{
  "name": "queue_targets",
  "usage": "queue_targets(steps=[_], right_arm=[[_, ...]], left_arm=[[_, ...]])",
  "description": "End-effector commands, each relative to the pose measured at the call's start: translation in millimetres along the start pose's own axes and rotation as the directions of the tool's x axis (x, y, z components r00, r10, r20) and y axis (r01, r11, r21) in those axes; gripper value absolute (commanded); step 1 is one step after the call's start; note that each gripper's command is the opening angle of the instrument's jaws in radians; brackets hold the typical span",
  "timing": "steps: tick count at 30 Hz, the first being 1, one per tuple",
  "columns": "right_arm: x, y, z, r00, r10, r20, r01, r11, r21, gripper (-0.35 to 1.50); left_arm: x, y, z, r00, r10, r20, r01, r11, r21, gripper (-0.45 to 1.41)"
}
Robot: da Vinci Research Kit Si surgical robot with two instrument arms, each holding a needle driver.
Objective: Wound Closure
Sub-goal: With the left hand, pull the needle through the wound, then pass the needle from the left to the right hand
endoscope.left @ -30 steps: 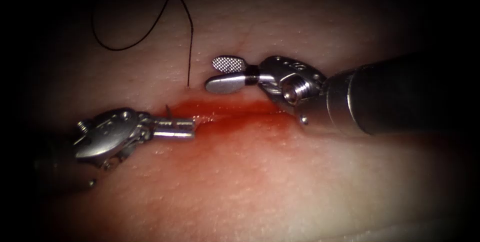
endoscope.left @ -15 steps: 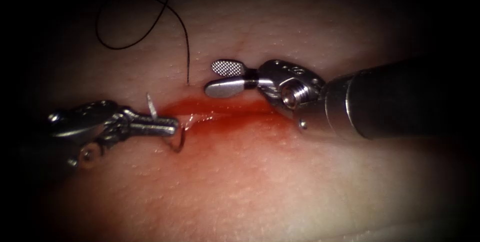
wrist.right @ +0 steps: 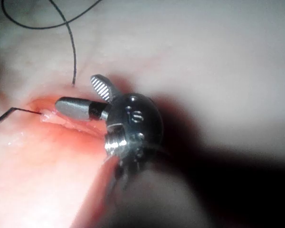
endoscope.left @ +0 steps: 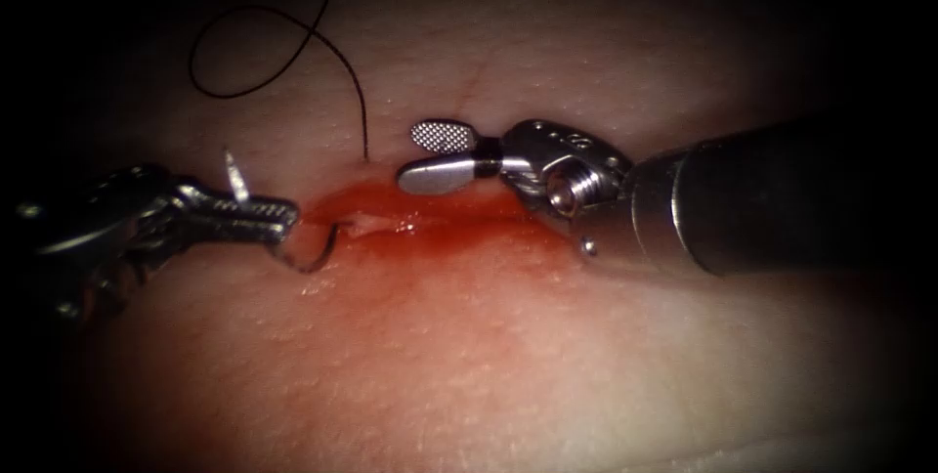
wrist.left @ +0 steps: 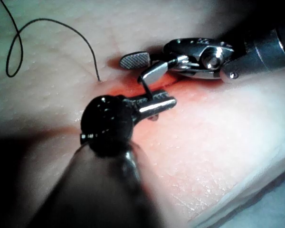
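On the tissue [endoscope.left: 508,356] a cut [endoscope.left: 440,219] wet with red fluid runs across the endoscope view. My left tool [endoscope.left: 288,211] is at the cut's left end, jaws shut on the curved needle [endoscope.left: 315,260] just behind its tip. The tip [endoscope.left: 233,172] points up above the jaws, the body bows below them, and the trailing end is still in the tissue at the cut's left end. The left wrist view has the same grip [wrist.left: 171,99] on the needle [wrist.left: 145,81]. My right tool [endoscope.left: 410,152] hovers just above the cut, open and holding nothing [wrist.right: 76,92].
Black thread [endoscope.left: 293,53] loops over the tissue at the upper left and enters it at a small hole [endoscope.left: 366,156] above the cut, left of the right tool's jaws. The thread [wrist.left: 47,21] also lies on the tissue in the left wrist view. The right shaft [endoscope.left: 782,190] comes in from the right.
My left tool has moved left with the needle, drawing it out of the tissue so more of its curve shows. The thread loop shifted slightly. The right tool stayed put, open.
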Motion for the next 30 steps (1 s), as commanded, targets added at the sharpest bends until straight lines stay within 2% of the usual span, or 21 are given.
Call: queue_targets(steps=[1,4,5,8,9,15,23,27,30], right_arm=[[-0.5,0.2,0.8,1.0,-0.001,0.001,0.001,1.0,0.001,0.68],[-0.5,0.3,0.8,1.0,-0.002,0.003,0.002,1.0,-0.001,0.66],[-0.5,0.3,0.8,1.0,-0.002,0.003,0.002,1.0,-0.001,0.66],[-0.5,0.3,0.8,1.0,-0.002,0.003,0.002,1.0,0.0,0.66],[-0.5,0.3,0.8,1.0,-0.002,0.003,0.002,1.0,0.0,0.66],[-0.8,0.3,0.8,1.0,-0.006,0.01,0.006,1.0,-0.005,0.59],[-0.9,0.3,0.7,1.0,-0.007,0.013,0.007,1.0,-0.006,0.57],[-0.9,0.3,0.6,1.0,-0.007,0.014,0.007,1.0,-0.005,0.56],[-0.8,0.3,0.6,1.0,-0.007,0.017,0.007,1.0,-0.005,0.51]], left_arm=[[-0.2,-0.4,0.4,0.999,0.043,0.003,-0.043,0.999,-0.001,-0.45],[0.6,-0.1,0.4,0.982,0.19,0.005,-0.19,0.982,-0.008,-0.45],[1.3,0.1,0.4,0.96,0.279,0.005,-0.279,0.96,-0.012,-0.45],[2.6,0.1,0.5,0.913,0.409,0.004,-0.409,0.913,-0.007,-0.45],[3.6,0.1,0.6,0.884,0.468,0.009,-0.468,0.884,0.003,-0.45],[6.7,-0.1,1.1,0.817,0.575,0.031,-0.576,0.816,0.042,-0.45],[11.6,-1.8,1.4,0.768,0.637,0.066,-0.64,0.763,0.086,-0.45],[12.1,-2.0,1.9,0.752,0.655,0.072,-0.659,0.746,0.092,-0.45],[11.8,-2.1,2.3,0.713,0.696,0.087,-0.701,0.705,0.11,-0.45]])
